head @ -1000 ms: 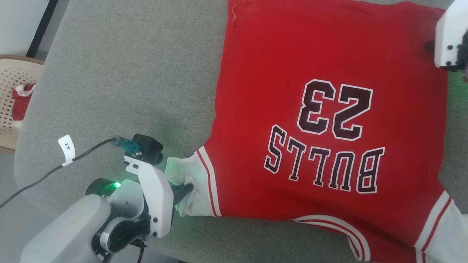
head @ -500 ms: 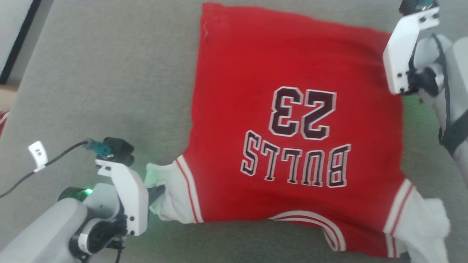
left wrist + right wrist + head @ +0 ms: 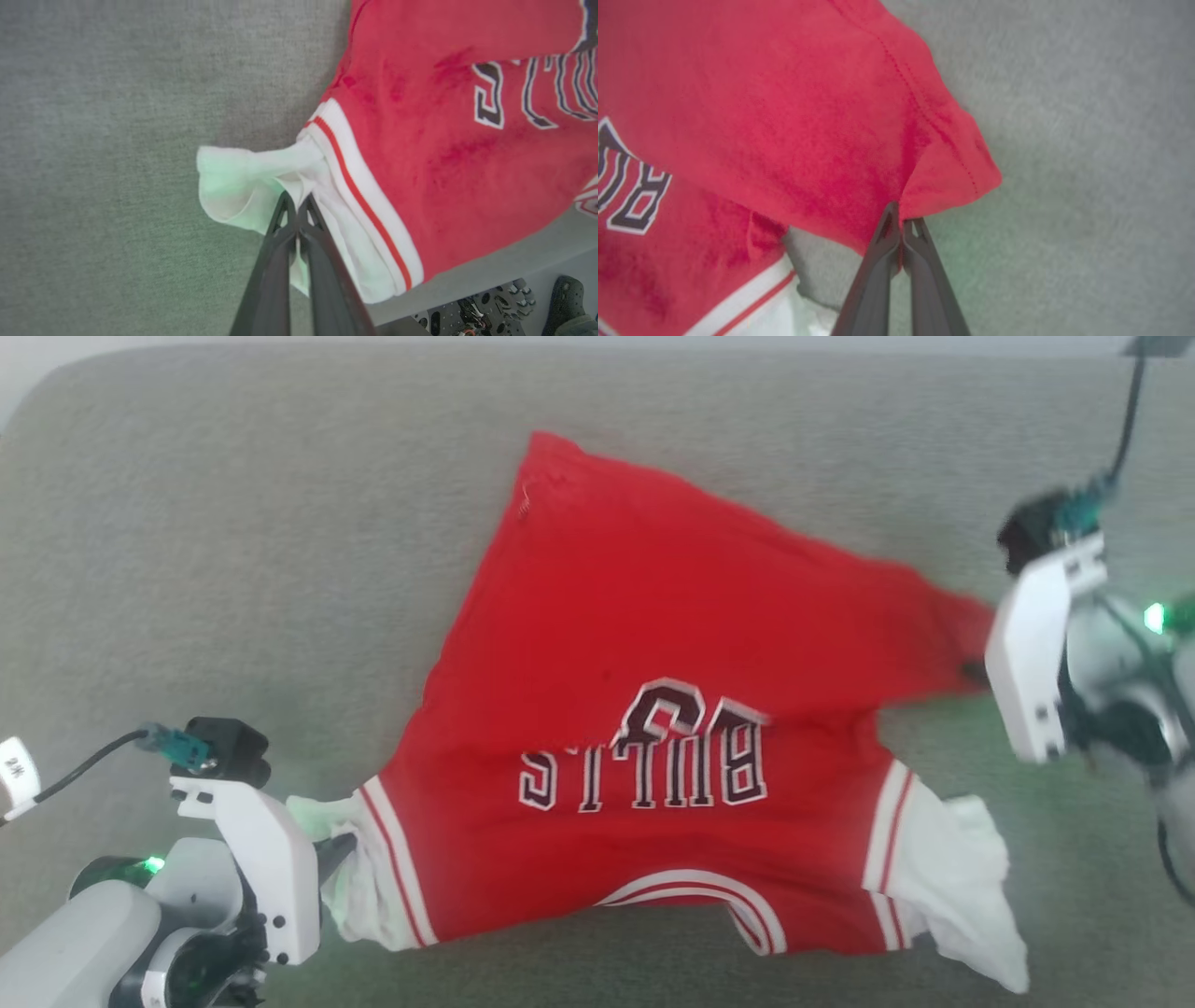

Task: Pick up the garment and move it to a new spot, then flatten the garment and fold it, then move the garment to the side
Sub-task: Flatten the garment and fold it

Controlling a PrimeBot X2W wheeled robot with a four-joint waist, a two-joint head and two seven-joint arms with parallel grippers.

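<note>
The left gripper point(image 3: 296, 205) stays clenched on the white sleeve point(image 3: 233, 186) of the garment point(image 3: 635, 616), which spreads away to its right across the grey counter point(image 3: 233, 523). At the far end the right gripper point(image 3: 901, 219), open a second ago, has clamped the red hem corner point(image 3: 957, 177) at its tips and pulled it in, so a crease half hides the number point(image 3: 681, 709). The fold looks begun.

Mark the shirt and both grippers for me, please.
shirt point(image 3: 644, 616): head view, red panel above the lettering.
left gripper point(image 3: 295, 205): left wrist view, between the tips pinching the white sleeve.
right gripper point(image 3: 902, 215): right wrist view, between the tips pinching a red corner.
</note>
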